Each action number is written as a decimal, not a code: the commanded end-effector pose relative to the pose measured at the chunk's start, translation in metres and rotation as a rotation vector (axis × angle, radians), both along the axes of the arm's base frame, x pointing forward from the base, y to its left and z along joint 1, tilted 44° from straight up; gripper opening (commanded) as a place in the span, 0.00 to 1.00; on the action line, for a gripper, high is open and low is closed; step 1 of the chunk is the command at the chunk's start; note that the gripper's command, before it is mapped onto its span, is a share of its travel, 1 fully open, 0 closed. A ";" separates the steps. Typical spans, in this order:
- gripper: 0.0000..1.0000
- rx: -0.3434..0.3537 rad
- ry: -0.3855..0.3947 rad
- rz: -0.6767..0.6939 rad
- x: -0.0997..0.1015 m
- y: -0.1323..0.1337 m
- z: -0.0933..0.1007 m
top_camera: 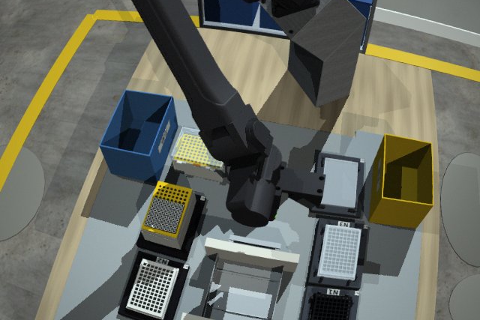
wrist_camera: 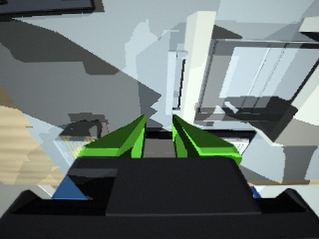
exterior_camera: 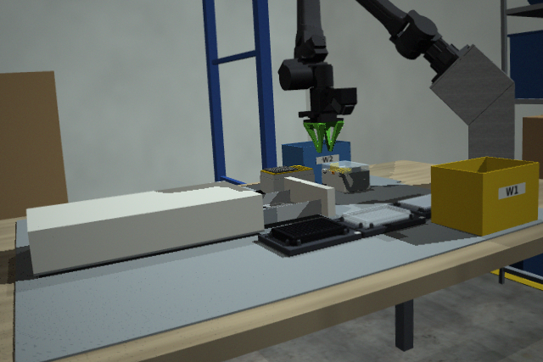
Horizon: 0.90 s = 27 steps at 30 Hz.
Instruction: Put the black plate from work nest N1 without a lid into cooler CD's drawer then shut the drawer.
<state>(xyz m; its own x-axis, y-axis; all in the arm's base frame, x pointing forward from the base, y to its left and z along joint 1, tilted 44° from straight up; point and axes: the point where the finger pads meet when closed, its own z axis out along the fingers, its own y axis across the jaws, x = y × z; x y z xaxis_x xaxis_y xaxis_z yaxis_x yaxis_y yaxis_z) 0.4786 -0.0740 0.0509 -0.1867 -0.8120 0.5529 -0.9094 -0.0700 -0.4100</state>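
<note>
The cooler's drawer (top_camera: pixel 247 277) is pulled open, so a place is offered. The gripper (exterior_camera: pixel 324 141) is held high above its bar handle (top_camera: pixel 255 241), partly parted, nothing gripped. The black plate (top_camera: pixel 330 306) is seated in nest N1, untouched.

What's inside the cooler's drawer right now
The open drawer shows a bare grey floor with thin ribs and a pale rectangular patch; no plate lies in it. Its rear runs out of the top view. The black plate sits in its nest.
</note>
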 end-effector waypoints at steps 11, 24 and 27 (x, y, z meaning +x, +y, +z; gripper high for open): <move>0.30 0.008 -0.044 0.003 0.004 0.007 0.017; 1.00 0.069 -0.118 -0.107 0.025 0.027 0.005; 1.00 0.095 -0.157 -0.154 0.031 0.033 0.004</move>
<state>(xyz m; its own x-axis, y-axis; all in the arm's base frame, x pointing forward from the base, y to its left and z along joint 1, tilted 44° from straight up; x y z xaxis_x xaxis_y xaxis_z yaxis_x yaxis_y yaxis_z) 0.4988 -0.0615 0.0555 -0.3187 -0.8120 0.4889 -0.8681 0.0429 -0.4946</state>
